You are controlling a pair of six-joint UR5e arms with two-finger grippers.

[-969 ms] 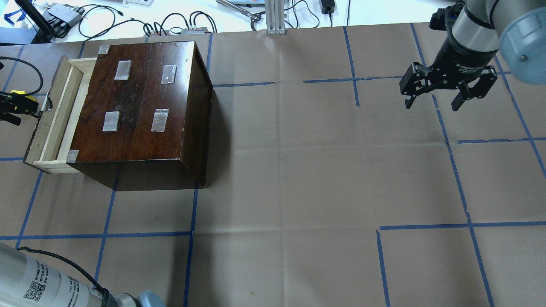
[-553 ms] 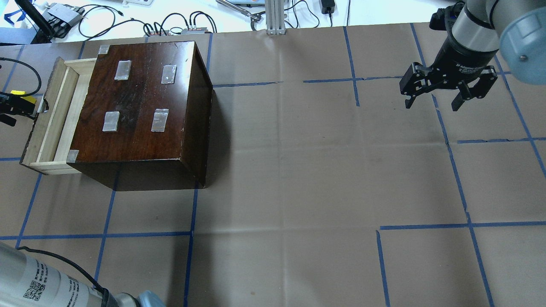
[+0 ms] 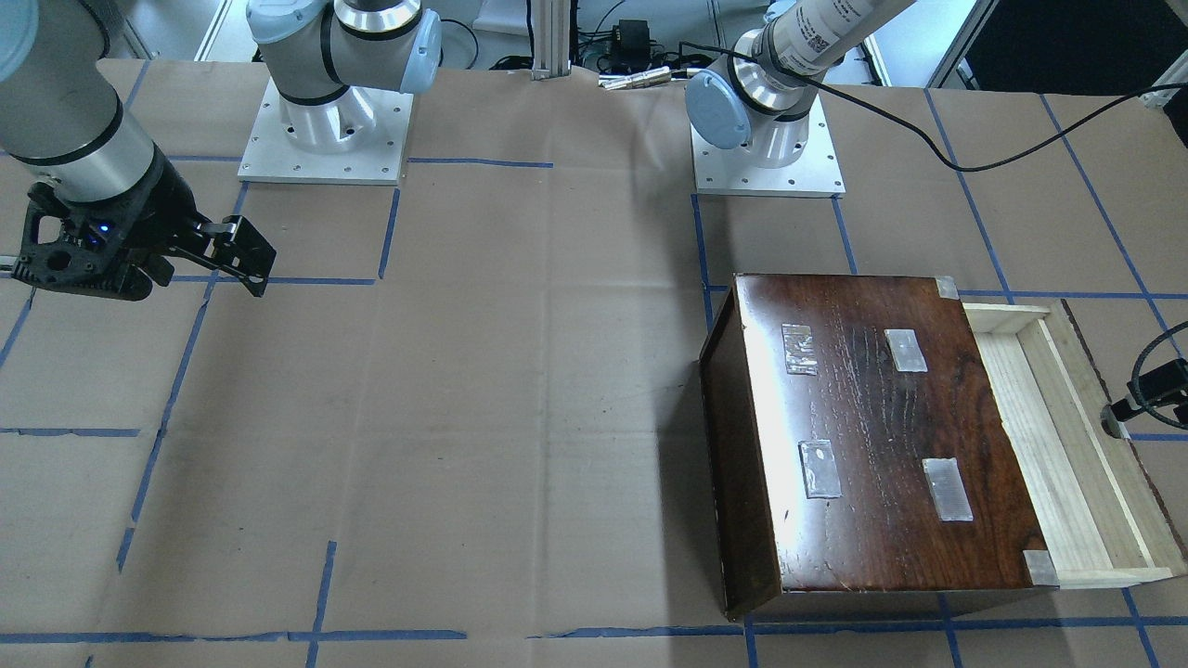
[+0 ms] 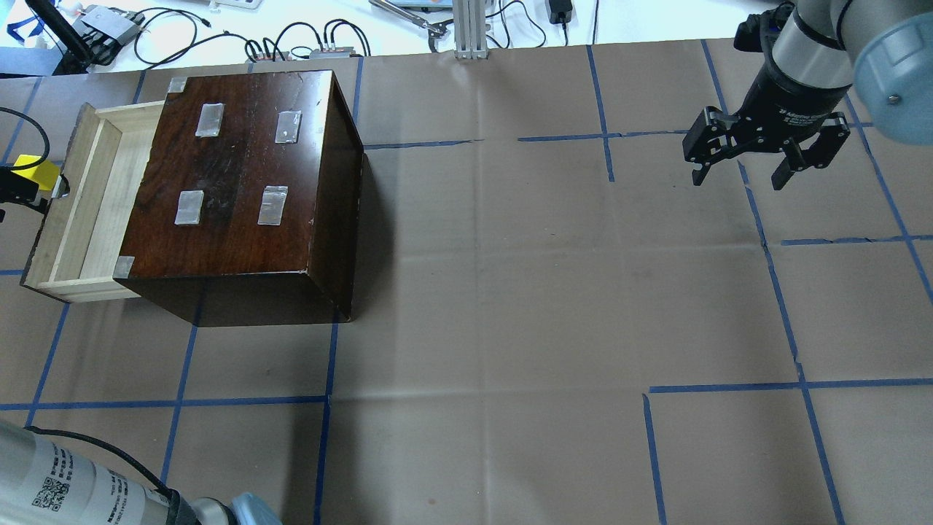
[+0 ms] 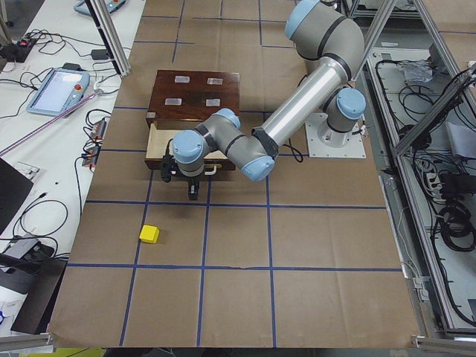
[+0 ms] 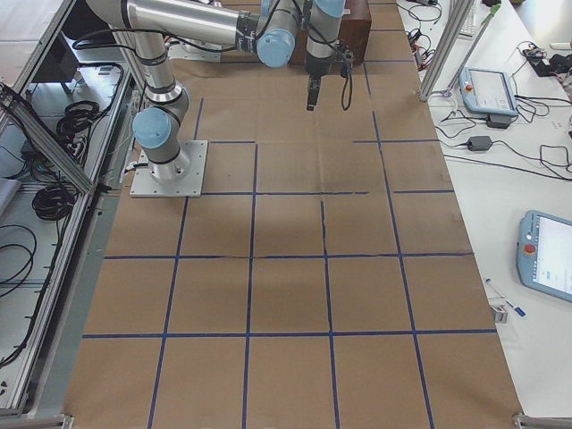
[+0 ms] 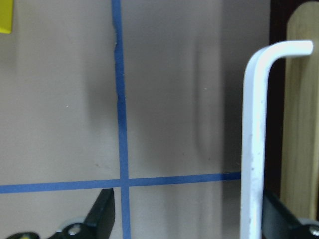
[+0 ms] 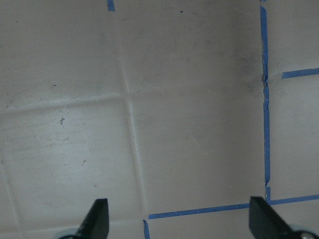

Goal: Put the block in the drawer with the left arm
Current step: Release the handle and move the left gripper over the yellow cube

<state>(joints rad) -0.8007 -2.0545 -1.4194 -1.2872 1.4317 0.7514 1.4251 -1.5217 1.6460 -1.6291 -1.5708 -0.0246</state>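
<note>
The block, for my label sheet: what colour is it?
Bright yellow block, clearest in the exterior left view.

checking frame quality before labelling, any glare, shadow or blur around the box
Front-facing view: a bright glare band washes the box top near its left edge. Overhead view: the box throws a dark shadow to its right. Left wrist view: the white handle is close and soft-edged, the block cropped at the corner.
</note>
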